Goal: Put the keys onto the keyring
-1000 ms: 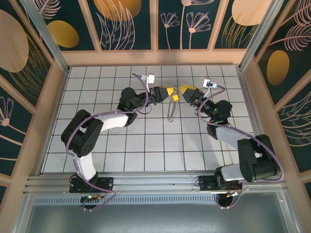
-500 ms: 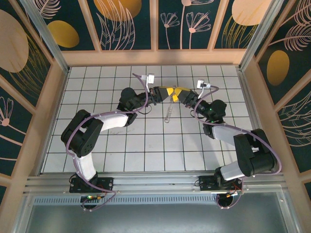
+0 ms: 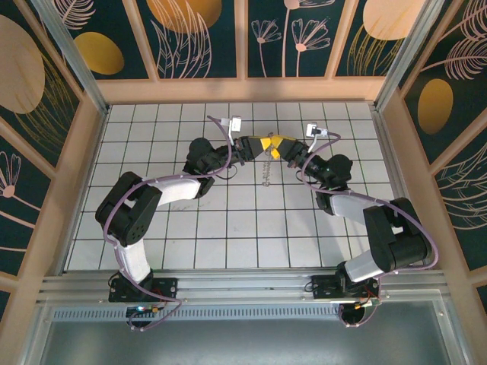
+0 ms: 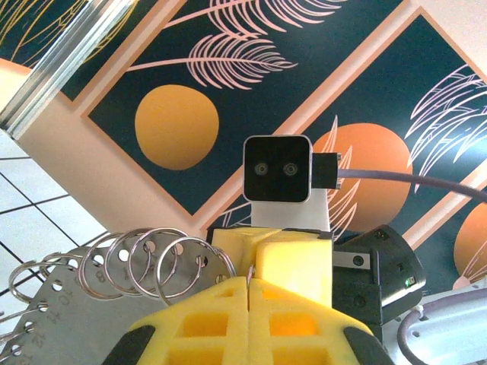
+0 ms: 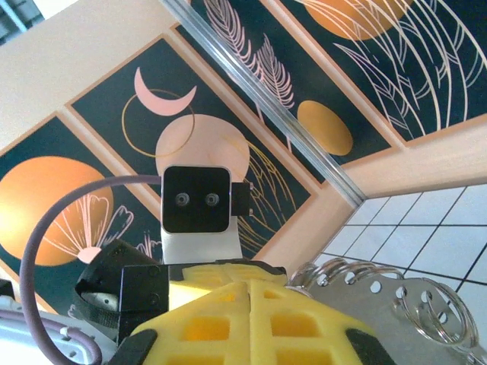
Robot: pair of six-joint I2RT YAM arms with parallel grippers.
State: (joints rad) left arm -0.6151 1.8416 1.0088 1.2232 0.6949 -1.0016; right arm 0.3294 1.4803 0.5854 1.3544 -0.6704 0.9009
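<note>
My two grippers meet tip to tip above the far middle of the tiled floor. The left gripper is shut, and a thin silver ring of the keyring is pinched in the seam of its yellow fingers. The rest of the keyring hangs below: several split rings on a grey perforated plate, also beside my right fingers. The right gripper is shut; nothing shows in its seam. The keys are hidden.
White tiled floor inside patterned walls with a wooden ledge at the back. Each wrist camera faces the other: the right one's box, the left one's box. Purple cables loop off both wrists.
My right gripper has moved left until it touches the left gripper's tips and has closed. The hanging keyring has turned more edge-on. The left arm has stayed put.
</note>
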